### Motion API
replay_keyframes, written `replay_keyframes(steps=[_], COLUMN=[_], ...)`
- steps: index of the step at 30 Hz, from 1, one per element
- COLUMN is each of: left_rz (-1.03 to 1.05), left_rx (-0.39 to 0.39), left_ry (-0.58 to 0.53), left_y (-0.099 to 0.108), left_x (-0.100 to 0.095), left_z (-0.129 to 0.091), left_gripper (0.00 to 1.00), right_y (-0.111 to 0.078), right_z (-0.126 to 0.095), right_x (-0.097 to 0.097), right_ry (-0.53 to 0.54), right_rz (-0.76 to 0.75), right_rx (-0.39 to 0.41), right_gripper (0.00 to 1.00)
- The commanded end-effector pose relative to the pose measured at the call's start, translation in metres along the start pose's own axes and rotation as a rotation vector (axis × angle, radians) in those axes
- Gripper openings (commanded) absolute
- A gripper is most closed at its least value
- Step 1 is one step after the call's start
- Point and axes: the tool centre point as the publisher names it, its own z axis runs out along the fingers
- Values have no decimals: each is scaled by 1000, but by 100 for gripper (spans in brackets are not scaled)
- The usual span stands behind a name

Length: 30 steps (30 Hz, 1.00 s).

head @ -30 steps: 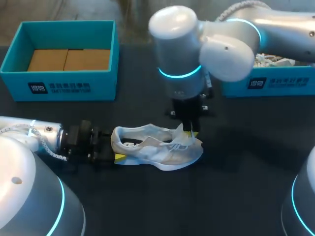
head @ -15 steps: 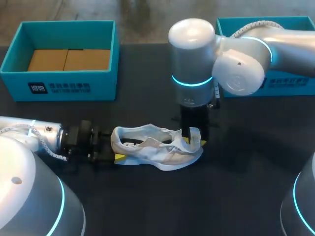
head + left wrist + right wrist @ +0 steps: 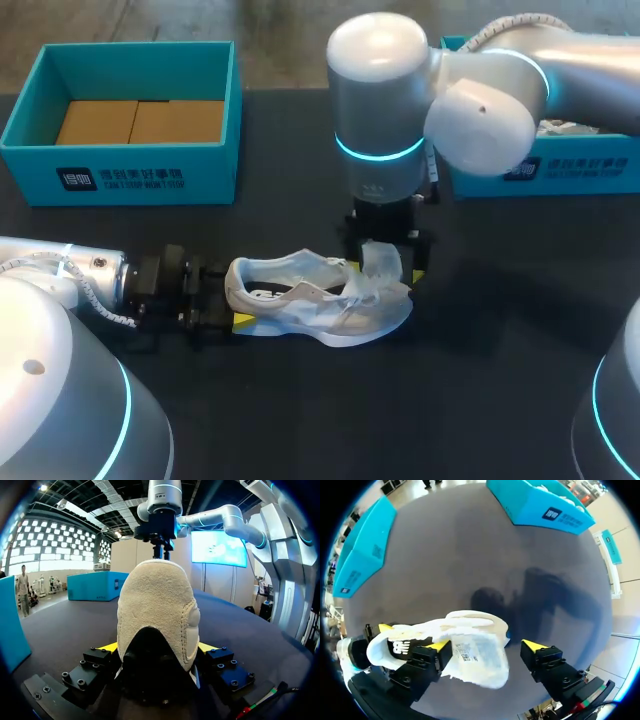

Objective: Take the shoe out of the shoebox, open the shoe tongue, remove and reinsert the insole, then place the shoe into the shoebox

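Observation:
A white shoe (image 3: 320, 300) stands upright on the dark table, toe to the right. My left gripper (image 3: 237, 318) comes in low from the left and is shut on the shoe's heel. In the left wrist view the heel (image 3: 157, 615) fills the gap between that gripper's (image 3: 157, 647) two yellow tips. My right gripper (image 3: 387, 262) hangs straight down over the forefoot, open. The raised tongue (image 3: 480, 660) stands loose between the right gripper's (image 3: 486, 647) wide-spread fingers (image 3: 536, 646).
A teal shoebox (image 3: 140, 175) with brown cardboard inside stands at the back left. A second teal box (image 3: 560, 172) holding another white shoe (image 3: 565, 127) stands at the back right, partly behind my right arm. Bare dark table lies in front of the shoe.
My right gripper has opened and let go of the tongue, which now stands up. That arm swung right and then back a little. The left gripper and the shoe have stayed put.

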Motion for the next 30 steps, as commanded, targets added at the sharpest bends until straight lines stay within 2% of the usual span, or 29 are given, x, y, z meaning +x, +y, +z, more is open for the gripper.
replay_keyframes(steps=[1,8,12,16,18,25,30], left_rz=[0,0,0,0,0,0,0], left_rx=[-3,-3,-3,-3,-3,-3,-3], left_ry=[-2,-2,-2,-2,-2,-2,-2], left_y=[2,2,2,2,2,2,2], left_x=[0,0,0,0,0,0,0], left_z=[2,2,2,2,2,2,2], left_gripper=[0,0,0,0,0,0,0], right_y=[-6,-2,-2,-4,-6,-10,-12], right_z=[-22,-46,-63,-79,-85,-93,-94], right_x=[6,14,29,51,62,91,99], right_ry=[-25,-26,-16,29,9,-16,5], right_rz=[86,18,-87,-349,-460,-796,-1011], right_rx=[-67,-124,-172,-249,-271,-304,-303], right_gripper=[100,100,100,100,100,100,100])
